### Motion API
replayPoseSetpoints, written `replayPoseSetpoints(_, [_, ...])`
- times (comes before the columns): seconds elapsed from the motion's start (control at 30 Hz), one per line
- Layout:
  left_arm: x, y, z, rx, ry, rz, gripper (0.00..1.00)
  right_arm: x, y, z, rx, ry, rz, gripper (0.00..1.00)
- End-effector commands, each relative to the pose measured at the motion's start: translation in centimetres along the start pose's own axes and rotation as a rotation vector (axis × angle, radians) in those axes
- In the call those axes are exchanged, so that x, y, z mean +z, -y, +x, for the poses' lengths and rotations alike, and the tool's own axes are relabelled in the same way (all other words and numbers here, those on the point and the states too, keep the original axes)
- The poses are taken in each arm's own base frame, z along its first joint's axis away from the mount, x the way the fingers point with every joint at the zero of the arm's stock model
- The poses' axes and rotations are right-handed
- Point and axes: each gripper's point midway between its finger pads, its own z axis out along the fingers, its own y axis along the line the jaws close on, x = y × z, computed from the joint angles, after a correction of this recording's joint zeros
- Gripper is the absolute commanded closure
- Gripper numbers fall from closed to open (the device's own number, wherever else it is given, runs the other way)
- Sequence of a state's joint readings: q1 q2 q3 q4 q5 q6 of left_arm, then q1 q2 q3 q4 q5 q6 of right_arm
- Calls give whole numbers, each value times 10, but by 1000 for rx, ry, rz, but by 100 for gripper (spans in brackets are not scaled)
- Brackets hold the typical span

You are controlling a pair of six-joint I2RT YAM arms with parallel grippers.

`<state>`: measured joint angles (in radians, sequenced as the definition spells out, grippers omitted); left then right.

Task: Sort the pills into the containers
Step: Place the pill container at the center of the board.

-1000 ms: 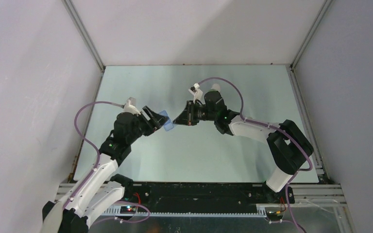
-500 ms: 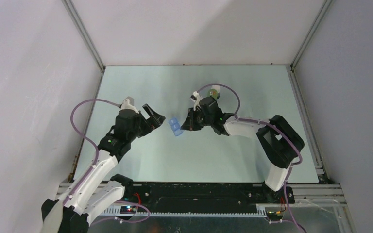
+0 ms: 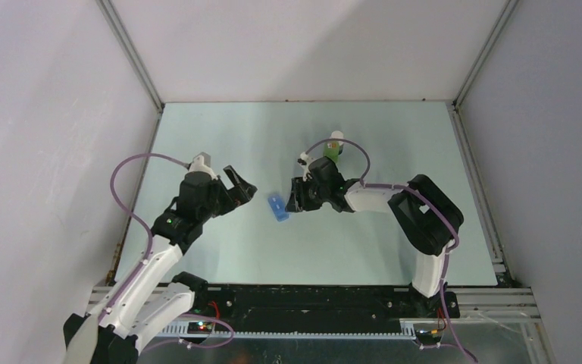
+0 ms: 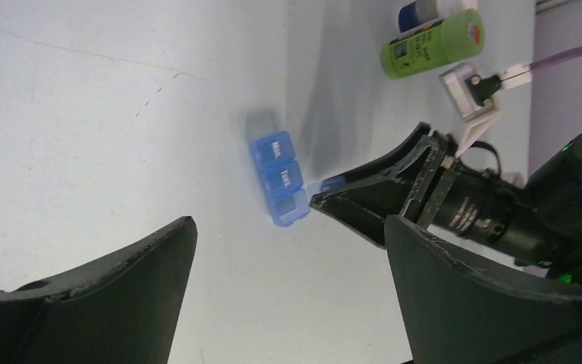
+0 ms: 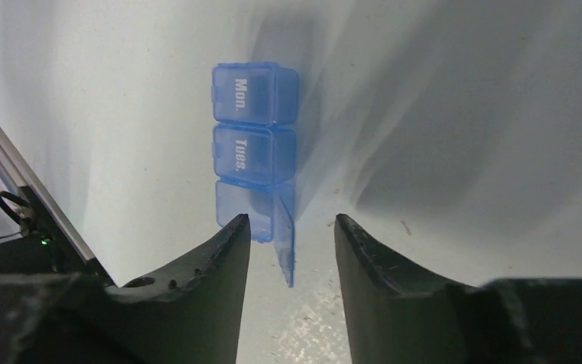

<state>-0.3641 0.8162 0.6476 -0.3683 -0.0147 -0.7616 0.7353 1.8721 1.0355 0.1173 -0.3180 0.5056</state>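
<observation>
Three-cell pill box (image 5: 255,144): on table (image 3: 348,250); third cell's lid raised, contents hard to make out.
White bottle (image 4: 424,10): cut off, beside green bottle (image 4: 432,44).
Right gripper (image 5: 288,227): partly parted, straddling raised lid; contact unclear.
Left gripper (image 3: 241,182): spread wide, empty.

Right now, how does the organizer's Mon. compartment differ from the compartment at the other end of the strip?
The Mon. compartment has its lid shut; the end compartment has its lid open, standing on edge. Mon. shows white lettering on top; none can be read on the end one. The end compartment lies nearest the right pincer, Mon. farthest. Both are translucent blue parts of one pill organizer.
</observation>
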Motion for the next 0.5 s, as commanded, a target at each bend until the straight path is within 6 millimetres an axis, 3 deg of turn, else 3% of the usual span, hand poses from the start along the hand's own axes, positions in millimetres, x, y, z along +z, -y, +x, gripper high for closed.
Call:
replayPoseSetpoints(0.0, [-12,9,-11,73,-6,4,1,-23,2,-23,-23,52,33,43])
replayPoseSetpoints(0.1, [-18,12,-14,86,-3,7,1,-48,2,-40,-21,98,81,35])
replayPoseSetpoints(0.27, [-28,9,-21,95,22,-13,1,-99,29,-56,29,162,256,33])
replayPoseSetpoints(0.33, [-32,11,-22,102,25,-7,1,-129,41,-67,58,229,358,36])
replayPoseSetpoints(0.47, [-39,18,-26,127,38,29,1,-207,79,-87,125,427,663,37])
